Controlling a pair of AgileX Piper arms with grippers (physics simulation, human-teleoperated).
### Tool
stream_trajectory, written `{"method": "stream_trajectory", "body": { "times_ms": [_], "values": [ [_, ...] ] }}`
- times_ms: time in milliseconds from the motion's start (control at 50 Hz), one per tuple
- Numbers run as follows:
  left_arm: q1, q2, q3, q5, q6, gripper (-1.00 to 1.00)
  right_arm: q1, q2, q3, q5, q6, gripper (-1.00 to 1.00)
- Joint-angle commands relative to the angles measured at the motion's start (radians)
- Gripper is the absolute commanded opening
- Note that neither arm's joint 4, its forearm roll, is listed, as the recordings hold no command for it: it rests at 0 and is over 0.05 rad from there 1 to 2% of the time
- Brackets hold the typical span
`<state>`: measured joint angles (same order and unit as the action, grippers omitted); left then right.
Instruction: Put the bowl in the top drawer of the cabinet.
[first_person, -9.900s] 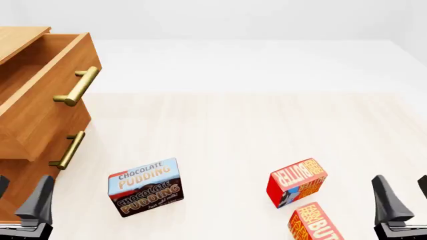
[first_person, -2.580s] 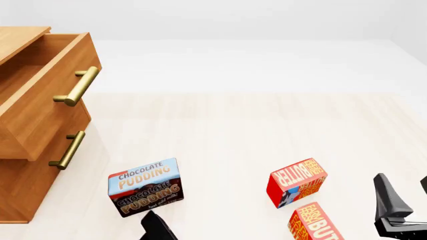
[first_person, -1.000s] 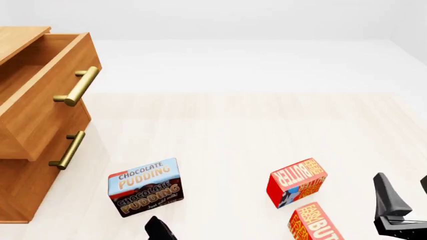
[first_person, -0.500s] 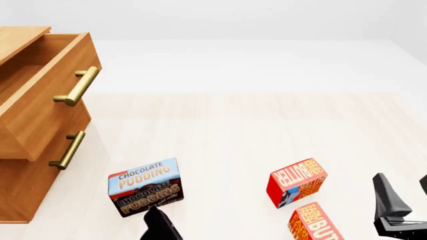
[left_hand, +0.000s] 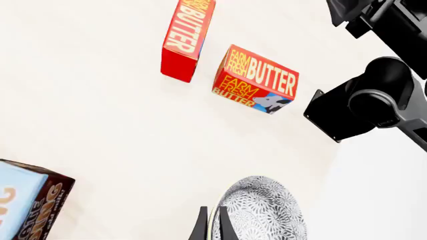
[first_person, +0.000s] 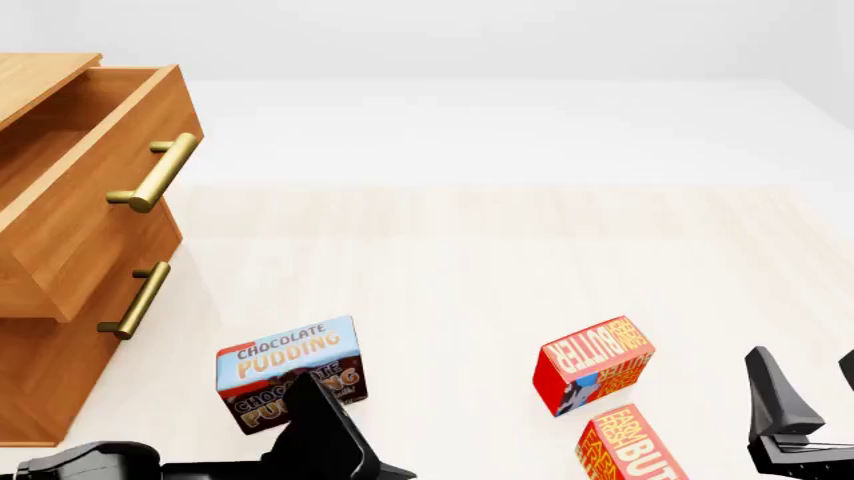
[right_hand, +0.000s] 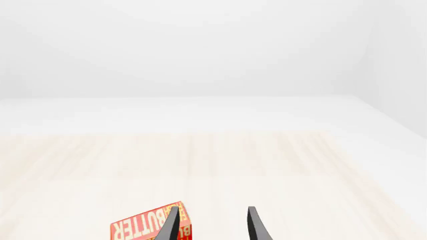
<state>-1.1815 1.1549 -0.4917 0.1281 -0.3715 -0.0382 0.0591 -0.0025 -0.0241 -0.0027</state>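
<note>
Black left hand (left_hand: 211, 227) pinches the bowl (left_hand: 261, 210) rim; right hand (right_hand: 211, 225) gapes, holding nothing.

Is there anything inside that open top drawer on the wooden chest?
The top drawer of the cabinet stands pulled out, and the visible part of its inside shows only bare wood. Its floor lies off the picture's left edge. The bowl is in the left gripper.
</note>
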Motion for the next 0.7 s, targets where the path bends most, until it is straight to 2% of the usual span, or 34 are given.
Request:
{"method": "stream_trajectory", "body": {
  "times_ms": [20,240,440,700],
  "values": [
    [0.052,-0.068,-0.087,0.122,0.056,-1.00,0.002,-0.005,0.000,0.003,0.001,1.00],
    [0.107,-0.121,-0.174,0.218,0.102,-1.00,0.004,-0.010,0.000,0.006,0.002,1.00],
    [0.183,-0.173,-0.300,0.341,0.172,-1.00,0.006,-0.014,0.000,0.008,0.002,1.00],
    [0.247,-0.191,-0.374,0.397,0.218,-1.00,0.007,-0.016,0.000,0.009,0.002,1.00]
  ]
}}
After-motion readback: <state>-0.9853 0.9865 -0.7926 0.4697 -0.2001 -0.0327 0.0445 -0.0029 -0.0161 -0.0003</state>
